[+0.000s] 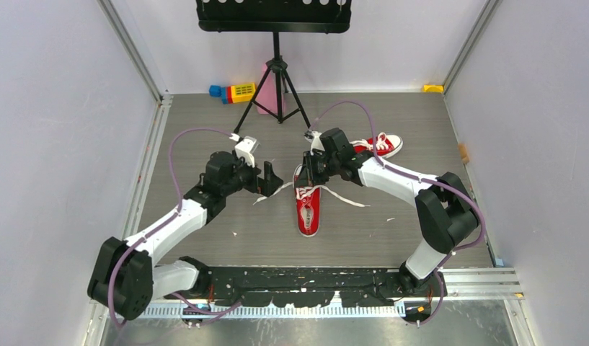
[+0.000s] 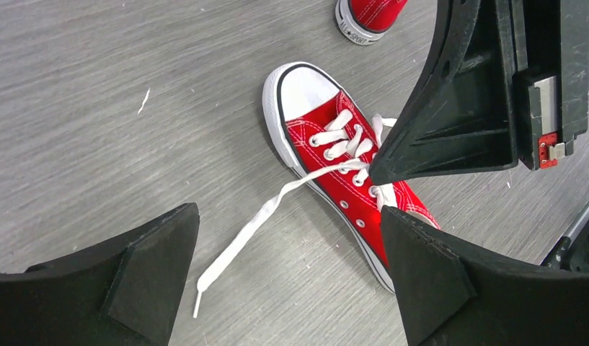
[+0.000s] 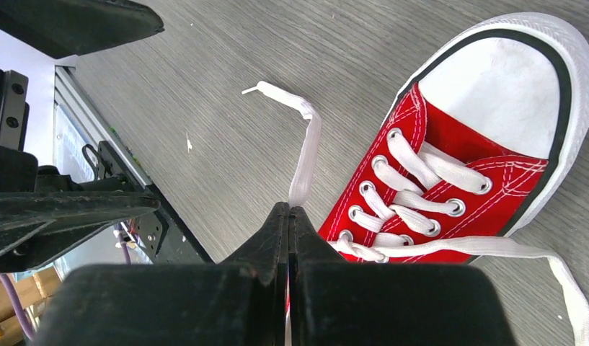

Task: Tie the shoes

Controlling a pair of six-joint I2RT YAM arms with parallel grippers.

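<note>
One shoe (image 1: 308,209) lies in the middle of the table (image 1: 421,115), toe to the far edge, lace (image 2: 241,234) trailing left. The other shoe (image 1: 378,145) lies behind it, rightward. A tripod (image 1: 277,72) stands at the far edge.

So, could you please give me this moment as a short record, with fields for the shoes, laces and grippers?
near shoe: mid-table, toe toward the far edge, untied
far shoe: farther back on the right, apart from the near one
left gripper: open, holding nothing
right gripper: shut on the pinched lace
pinched lace: free end lying on the table
other lace: trailing loose
</note>
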